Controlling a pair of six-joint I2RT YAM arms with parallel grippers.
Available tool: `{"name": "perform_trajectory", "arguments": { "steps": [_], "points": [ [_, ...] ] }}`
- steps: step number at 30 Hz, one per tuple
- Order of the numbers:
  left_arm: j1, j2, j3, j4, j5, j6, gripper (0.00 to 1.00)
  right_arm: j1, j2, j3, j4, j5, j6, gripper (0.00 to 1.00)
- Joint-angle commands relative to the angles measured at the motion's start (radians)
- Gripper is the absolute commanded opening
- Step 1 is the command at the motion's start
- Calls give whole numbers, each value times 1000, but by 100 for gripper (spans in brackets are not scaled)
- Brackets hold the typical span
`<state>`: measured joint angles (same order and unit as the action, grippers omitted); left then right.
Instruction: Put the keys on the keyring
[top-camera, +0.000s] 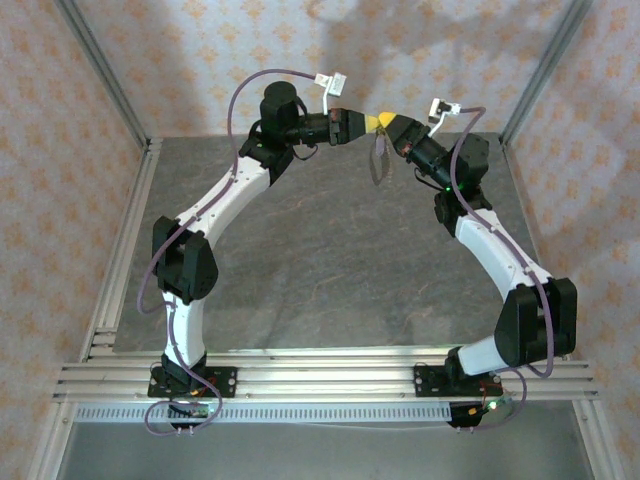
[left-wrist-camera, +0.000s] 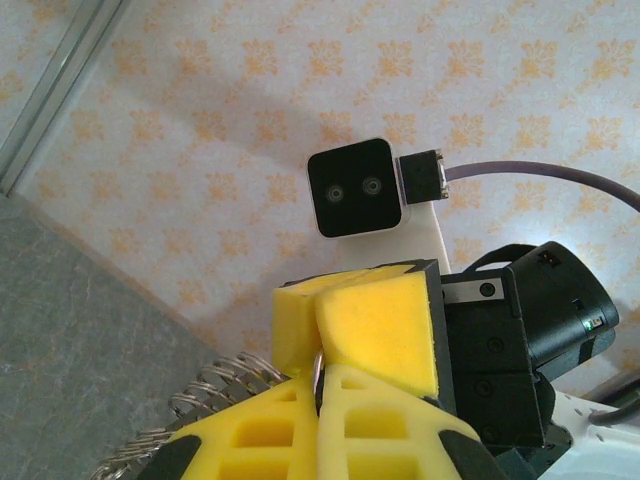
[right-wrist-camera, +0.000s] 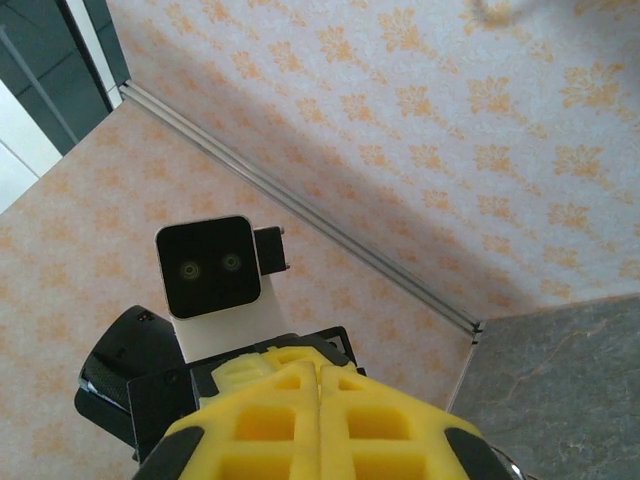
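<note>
In the top view the keyring dangles at upper centre, too small and blurred to show its fringe or any keys. In the left wrist view its coils run off the bottom edge at lower left, the rest hidden behind the left gripper.

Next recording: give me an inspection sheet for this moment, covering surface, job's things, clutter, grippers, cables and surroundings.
Surface: grey mottled table.
Job's things: keyring hangs in the air below the meeting fingertips, far centre; its coiled fringe shows in the left wrist view.
Clutter: nothing seen.
Grippers: left gripper shut on the keyring's wire; right gripper shut, tip to tip with the left; what it holds cannot be told.
Cables: purple cable arcs over the left arm; others loop at the bases.
Surroundings: orange-patterned walls, aluminium rails at the near edge.
</note>
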<state>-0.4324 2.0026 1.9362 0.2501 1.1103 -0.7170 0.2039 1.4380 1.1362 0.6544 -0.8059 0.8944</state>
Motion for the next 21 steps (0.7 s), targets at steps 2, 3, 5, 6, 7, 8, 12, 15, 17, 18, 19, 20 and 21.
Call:
{"name": "perform_trajectory", "arguments": {
  "steps": [2,3,5,6,7,8,12,15,17,18,19,20,21],
  "points": [
    [3,-54,23,82,-13,-2,0,-2,11,4,46,-62,10,0],
    [3,-54,27,75,-15,0,0,-3,13,8,45,-69,6,0],
    [4,-51,38,54,-18,7,0,-10,17,19,40,-81,1,0],
    [6,-50,41,47,-21,8,0,-16,21,25,39,-89,0,0],
    [10,-52,43,45,-23,7,4,-23,25,34,36,-97,-2,0],
    [13,-51,42,44,-28,7,8,-31,30,44,31,-108,-1,0],
    [30,-55,42,54,-26,-7,21,-65,57,87,14,-164,-1,0],
    [39,-55,44,58,-17,-13,25,-79,72,123,-10,-203,-12,0],
    [44,-54,48,58,-11,-13,26,-84,83,144,-33,-226,-28,0],
    [47,-52,50,54,-9,-12,27,-84,87,152,-44,-235,-35,0],
    [50,-51,52,51,-7,-11,27,-85,91,161,-57,-246,-42,0],
    [52,-48,55,46,-3,-9,27,-85,96,171,-65,-256,-49,0],
    [55,-46,60,36,0,-3,27,-84,101,180,-73,-266,-55,0]
  ]
}}
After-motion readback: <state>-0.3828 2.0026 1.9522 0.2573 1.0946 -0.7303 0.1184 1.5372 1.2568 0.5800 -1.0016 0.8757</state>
